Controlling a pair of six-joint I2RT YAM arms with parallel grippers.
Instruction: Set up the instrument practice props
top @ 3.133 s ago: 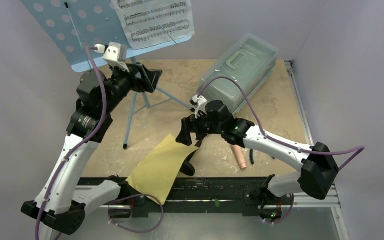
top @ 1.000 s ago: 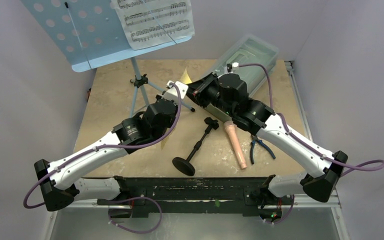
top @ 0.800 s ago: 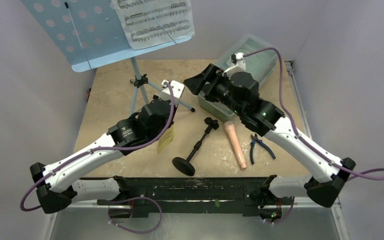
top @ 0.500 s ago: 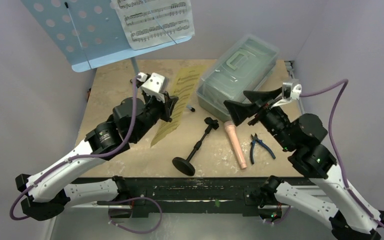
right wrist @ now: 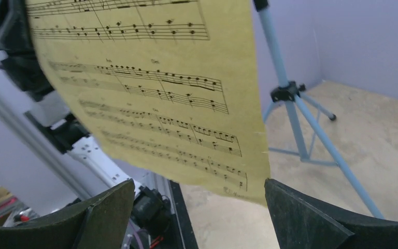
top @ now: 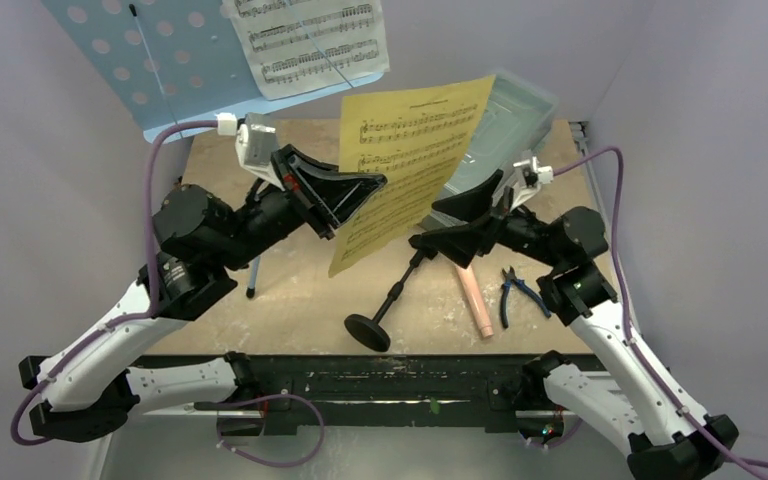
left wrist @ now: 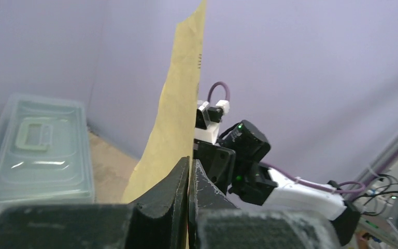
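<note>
Yellow music sheet (top: 410, 150) is pinched upright at one side edge by the left claw (left wrist: 189, 174); right claw (top: 425, 224) is spread wide just beside it, facing the notes.

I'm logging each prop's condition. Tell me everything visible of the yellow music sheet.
The yellow music sheet is a single thin page, paper by its look, printed with black staves and notes. It is held roughly upright in the air, slightly curved, with no tears showing. The left gripper is shut on one side edge, the only visible contact. The printed side faces the open right gripper, which appears clear of the sheet's lower edge.
</note>
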